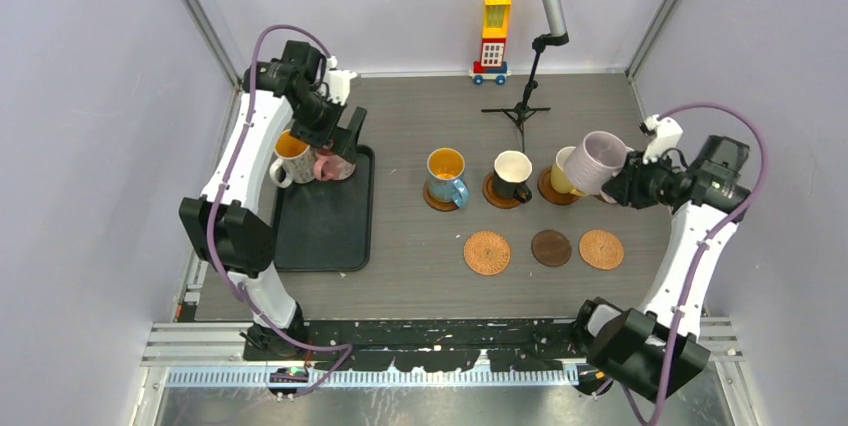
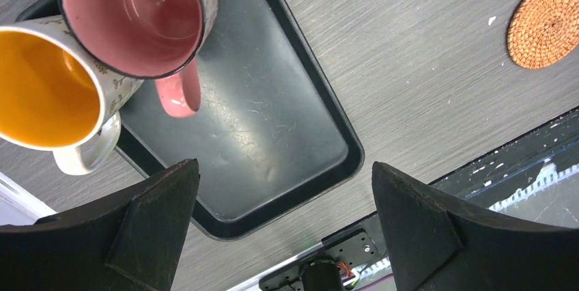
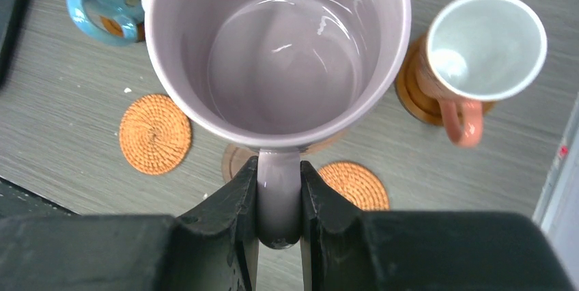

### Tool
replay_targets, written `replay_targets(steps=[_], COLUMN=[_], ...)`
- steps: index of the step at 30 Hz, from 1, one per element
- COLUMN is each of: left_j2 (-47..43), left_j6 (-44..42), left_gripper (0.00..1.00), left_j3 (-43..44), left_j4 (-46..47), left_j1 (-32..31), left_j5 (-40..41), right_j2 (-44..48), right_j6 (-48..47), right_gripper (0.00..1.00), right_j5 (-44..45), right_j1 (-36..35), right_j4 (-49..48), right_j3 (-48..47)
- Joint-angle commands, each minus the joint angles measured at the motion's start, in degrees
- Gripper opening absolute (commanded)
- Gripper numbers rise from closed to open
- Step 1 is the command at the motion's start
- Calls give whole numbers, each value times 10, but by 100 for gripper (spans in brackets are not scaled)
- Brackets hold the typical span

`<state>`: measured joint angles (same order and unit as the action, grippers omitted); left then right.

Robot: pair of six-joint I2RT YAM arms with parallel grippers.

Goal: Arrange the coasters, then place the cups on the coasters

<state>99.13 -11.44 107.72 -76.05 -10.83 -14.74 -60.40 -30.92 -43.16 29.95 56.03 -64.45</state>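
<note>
While my right claw [image 3: 278,199] grips the lilac mug [image 3: 273,52] by its handle, tilted above the surface's [image 1: 420,266] right side, my left claw [image 2: 283,195] hangs spread wide over the black tray [image 2: 273,134] at the left edge; three coasters [image 1: 487,252] [image 1: 551,247] [image 1: 601,249] lie bare toward the near edge.

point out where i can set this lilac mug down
Free: the three empty coasters in the near row, and the bare table between black tray and blue mug. Crowded: the far row of mugs on coasters.
</note>
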Motion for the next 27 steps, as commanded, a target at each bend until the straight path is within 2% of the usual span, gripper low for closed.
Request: replay_targets(steps=[1, 7, 11, 19, 27], left_j2=[17, 46, 56, 66, 94], left_j6=[-11, -12, -17, -23, -33], left_gripper=[100, 100, 100, 100, 100], left_j3=[40, 75, 94, 106, 146], left_j4=[-27, -44, -56, -66, -88], left_j1=[-15, -21, -31, -51, -60], left_j5=[10, 21, 26, 40, 53], right_j2=[-2, -21, -23, -31, -43], right_j6=[-170, -360, -441, -564, -625], right_gripper=[0, 0, 0, 0, 0], right_j5=[-101, -121, -122, -126, -121], right_j1=[91, 188, 232, 291, 362], right_j4=[77, 175, 212, 260, 219], right_j3=[-18, -2, 27, 77, 137])
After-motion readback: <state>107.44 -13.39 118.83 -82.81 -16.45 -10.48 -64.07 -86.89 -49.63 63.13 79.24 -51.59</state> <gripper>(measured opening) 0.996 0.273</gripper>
